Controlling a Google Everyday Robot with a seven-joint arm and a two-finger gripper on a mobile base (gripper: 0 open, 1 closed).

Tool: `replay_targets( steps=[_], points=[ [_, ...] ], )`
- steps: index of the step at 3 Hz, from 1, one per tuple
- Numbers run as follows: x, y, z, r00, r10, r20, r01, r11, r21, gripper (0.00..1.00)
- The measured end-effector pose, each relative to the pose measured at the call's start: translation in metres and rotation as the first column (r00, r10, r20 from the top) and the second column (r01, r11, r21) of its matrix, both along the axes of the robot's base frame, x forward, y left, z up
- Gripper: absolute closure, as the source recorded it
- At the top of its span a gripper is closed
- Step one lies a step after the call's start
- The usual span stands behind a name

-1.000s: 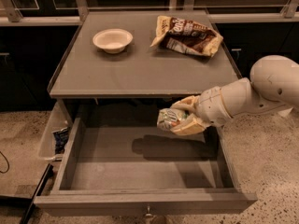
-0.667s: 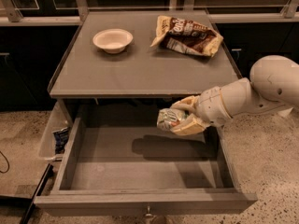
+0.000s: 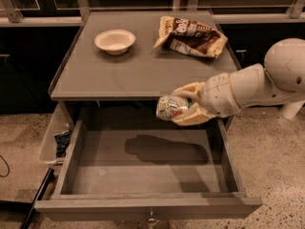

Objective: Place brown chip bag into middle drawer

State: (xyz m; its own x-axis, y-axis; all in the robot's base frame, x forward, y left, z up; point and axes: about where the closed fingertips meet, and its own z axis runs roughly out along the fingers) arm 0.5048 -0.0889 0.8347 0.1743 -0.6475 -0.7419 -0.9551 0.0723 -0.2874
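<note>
Up a touch comes the gripper [image 3: 183, 108] since a second ago, and the can [image 3: 167, 108] rides up with it; bag, bowl and drawer sit just as they did. Only one camera view to call from. Cream fingers [image 3: 187, 90] clamp above and below that green-and-white can, holding it in the air over the drawer [image 3: 143, 205] by the top's front edge, so the tool is busy with the wrong item. Meanwhile the bag [image 3: 190, 36] lies flat at the back right of the top [image 3: 128, 75], well apart from the gripper, untouched. I judge it light, soft and crinkly, likely to crumple and slide under a pinch, with brittle chips inside. A gentle grip on a crimped end or on the raised fold nearest the front looks best. Room next: the bowl [image 3: 115, 41] sits back left, well clear of the bag, so the approach over the top is free. That drawer is pulled fully out, wide and shallow, its floor bare apart from the arm's shadow. Watch the top's front lip on the carry down, and the right drawer wall beside the arm. The can has to go somewhere first.
</note>
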Motion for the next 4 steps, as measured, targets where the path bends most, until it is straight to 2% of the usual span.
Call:
replay_targets(
  steps=[1, 2, 3, 4],
  points=[
    [0.019, 0.012, 0.036, 0.9973, 0.027, 0.068, -0.029, 0.999, 0.033, 1.00],
    [0.056, 0.023, 0.057, 0.9957, 0.040, 0.083, -0.044, 0.998, 0.049, 1.00],
    [0.101, 0.039, 0.069, 0.9966, 0.042, 0.071, -0.046, 0.998, 0.050, 1.00],
    [0.107, 0.046, 0.081, 0.9945, 0.047, 0.093, -0.053, 0.997, 0.059, 1.00]
  ],
)
